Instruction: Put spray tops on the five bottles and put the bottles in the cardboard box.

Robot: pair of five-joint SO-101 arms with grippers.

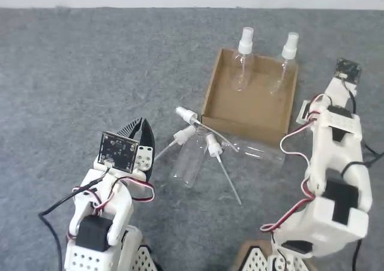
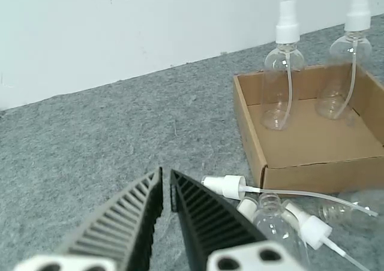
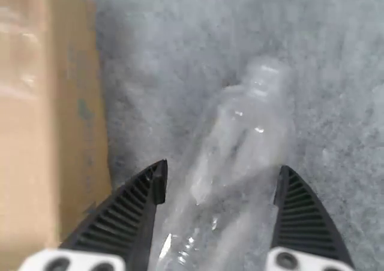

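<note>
The cardboard box (image 1: 249, 112) holds two upright clear bottles with white spray tops (image 1: 243, 61) (image 1: 285, 64). In front of it three loose spray tops (image 1: 186, 114) (image 1: 183, 135) (image 1: 214, 145) lie around a topless bottle (image 1: 191, 157) on its side. Another topless bottle (image 1: 258, 151) lies along the box's front wall. My left gripper (image 1: 144, 130) (image 2: 167, 174) is shut on nothing, left of the loose tops (image 2: 225, 186). My right gripper (image 3: 219, 172) is open, its jaws either side of a topless bottle (image 3: 252, 121) lying beside the box wall (image 3: 42, 103).
Grey carpet (image 1: 90, 73) covers the table, with free room left of and behind the box. A pale wall (image 2: 120, 25) stands behind the table. The right arm's body (image 1: 336, 163) rises just right of the box.
</note>
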